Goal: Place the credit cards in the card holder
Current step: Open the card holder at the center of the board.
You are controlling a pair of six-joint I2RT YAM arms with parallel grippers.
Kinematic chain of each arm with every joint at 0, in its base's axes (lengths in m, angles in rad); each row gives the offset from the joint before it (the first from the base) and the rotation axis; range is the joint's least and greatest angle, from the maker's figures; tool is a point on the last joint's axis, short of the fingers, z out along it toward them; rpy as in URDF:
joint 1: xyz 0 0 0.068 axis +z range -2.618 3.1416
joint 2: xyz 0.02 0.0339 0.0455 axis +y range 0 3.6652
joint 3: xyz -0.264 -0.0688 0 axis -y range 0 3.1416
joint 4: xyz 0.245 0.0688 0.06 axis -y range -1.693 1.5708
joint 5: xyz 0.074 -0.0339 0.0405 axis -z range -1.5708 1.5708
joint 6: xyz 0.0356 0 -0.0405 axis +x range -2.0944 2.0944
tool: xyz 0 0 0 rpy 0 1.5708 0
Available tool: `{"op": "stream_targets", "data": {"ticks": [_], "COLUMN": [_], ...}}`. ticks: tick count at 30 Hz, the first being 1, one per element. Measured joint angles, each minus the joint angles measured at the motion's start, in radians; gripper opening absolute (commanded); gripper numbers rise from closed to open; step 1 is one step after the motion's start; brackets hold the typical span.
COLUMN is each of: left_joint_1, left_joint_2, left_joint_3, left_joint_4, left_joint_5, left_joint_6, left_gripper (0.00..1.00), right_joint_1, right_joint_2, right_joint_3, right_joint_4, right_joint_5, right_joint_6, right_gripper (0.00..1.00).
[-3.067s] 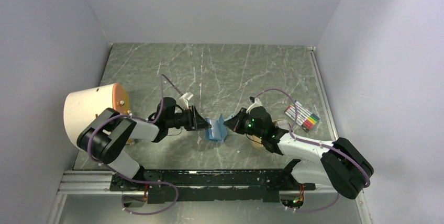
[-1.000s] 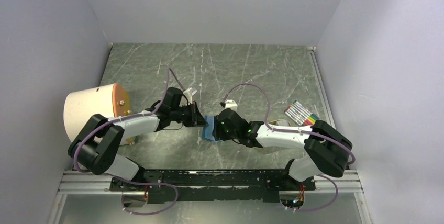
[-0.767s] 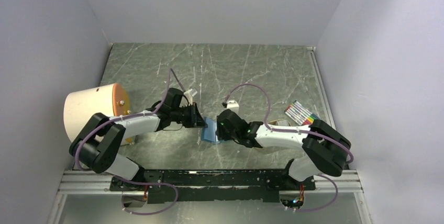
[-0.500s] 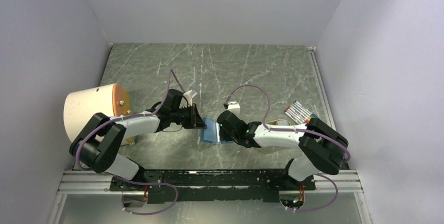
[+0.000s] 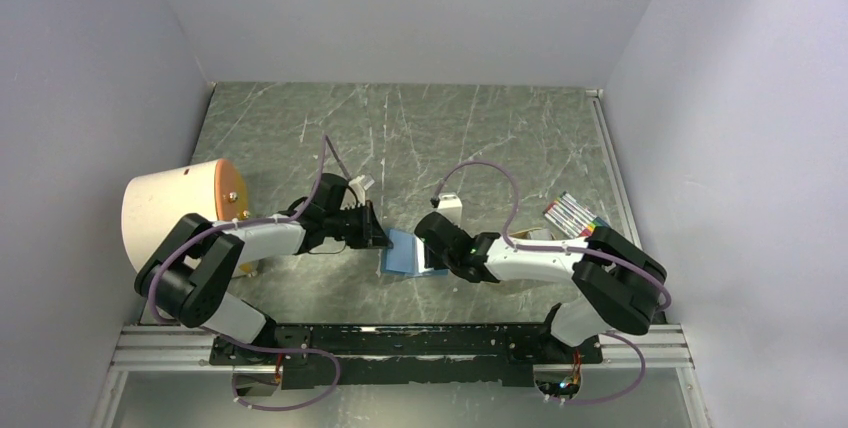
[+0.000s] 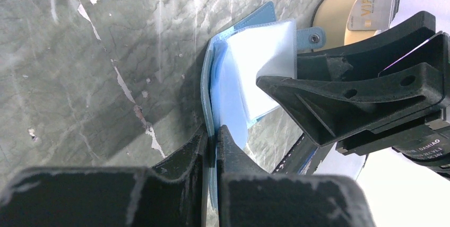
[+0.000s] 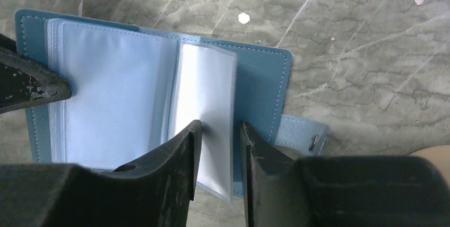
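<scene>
tan tray (image 6: 335, 17) holding a card (image 6: 369, 9) lies beside the open card holder (image 7: 261, 81).

Lighting: diffuse light is falling from overhead, washing the table (image 5: 300, 128) with no hard glare.
Shadows: soft ones are pooling along the table's near edge; a darker one is lying beside the card holder (image 6: 233, 68) (left wrist view).
Focus: marble is showing crisp; close foreground is softening; that view's right corners are blowing out white.

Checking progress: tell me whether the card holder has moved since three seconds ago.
Yes. The card holder has flattened from a raised V to lying open, edging left, away from the marker pack.
</scene>
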Motion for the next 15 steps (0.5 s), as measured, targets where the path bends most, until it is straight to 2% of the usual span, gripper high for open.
{"op": "stream_targets", "data": {"ticks": [6, 9, 11, 15], "left_joint_1": [0.003, 0.005, 0.005, 0.011], "left_joint_2": [0.000, 0.000, 0.000, 0.000], "left_joint_3": [-0.002, -0.002, -0.002, -0.002], "left_joint_4": [0.003, 0.002, 0.002, -0.005], "left_joint_5": [0.004, 0.004, 0.004, 0.006], "left_joint_6": [0.000, 0.002, 0.005, 0.016], "left_gripper": [0.09, 0.09, 0.09, 0.09], "right_joint_1": [0.002, 0.002, 0.002, -0.001], "right_joint_2": [0.024, 0.026, 0.027, 0.013], "right_joint_3": [0.029, 0.034, 0.046, 0.051], "right_joint_4": [-0.026, -0.043, -0.070, -0.128], "right_joint_5": [0.029, 0.047, 0.061, 0.071], "right_joint_6": [0.000, 0.001, 0.001, -0.009], "right_gripper": [0.32, 0.43, 0.45, 0.35]}}
